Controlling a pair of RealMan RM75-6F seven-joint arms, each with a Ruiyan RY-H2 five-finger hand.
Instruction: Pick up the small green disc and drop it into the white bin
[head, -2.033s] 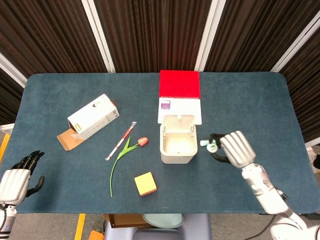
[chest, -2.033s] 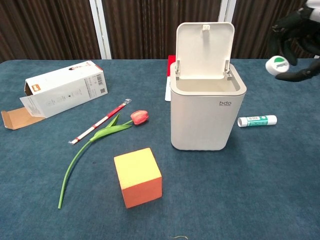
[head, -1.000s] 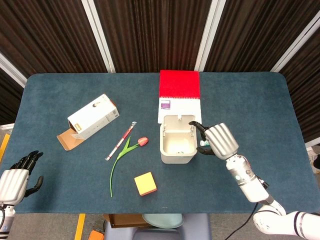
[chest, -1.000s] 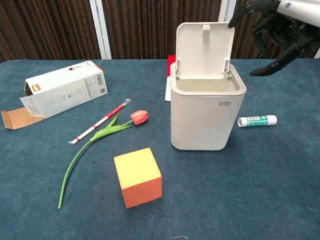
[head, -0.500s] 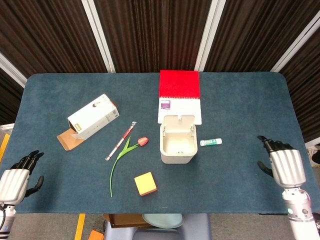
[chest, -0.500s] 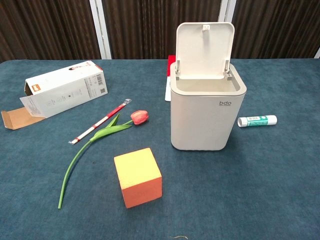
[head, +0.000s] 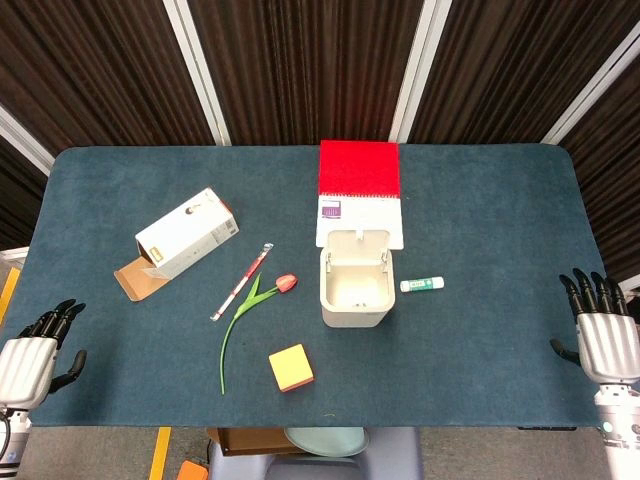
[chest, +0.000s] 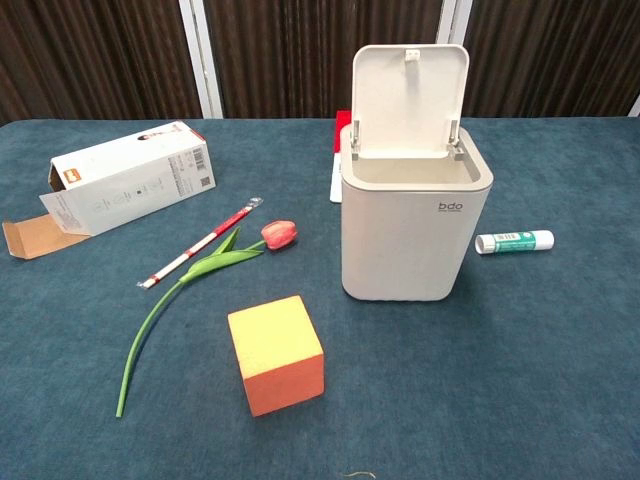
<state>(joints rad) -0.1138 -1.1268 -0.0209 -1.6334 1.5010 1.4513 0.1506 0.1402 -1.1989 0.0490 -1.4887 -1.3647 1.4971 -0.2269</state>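
The white bin (head: 355, 287) (chest: 414, 226) stands near the table's middle with its lid tipped up at the back. No green disc shows in either view; the bin's floor is out of sight in the chest view and looks plain pale in the head view. My right hand (head: 604, 333) hangs off the table's front right corner, fingers apart and holding nothing. My left hand (head: 32, 353) is off the front left corner, fingers spread, also holding nothing. Neither hand appears in the chest view.
A green-and-white tube (head: 421, 285) (chest: 514, 241) lies just right of the bin. A red notebook (head: 359, 186) lies behind it. A tulip (head: 250, 309), a striped stick (head: 241, 280), a yellow block (head: 290, 367) and an opened carton (head: 183, 236) lie to the left.
My right hand carried the green disc to the bin's opening, then drew back to the front right corner with nothing in it. The disc is gone from view. The left hand stayed put.
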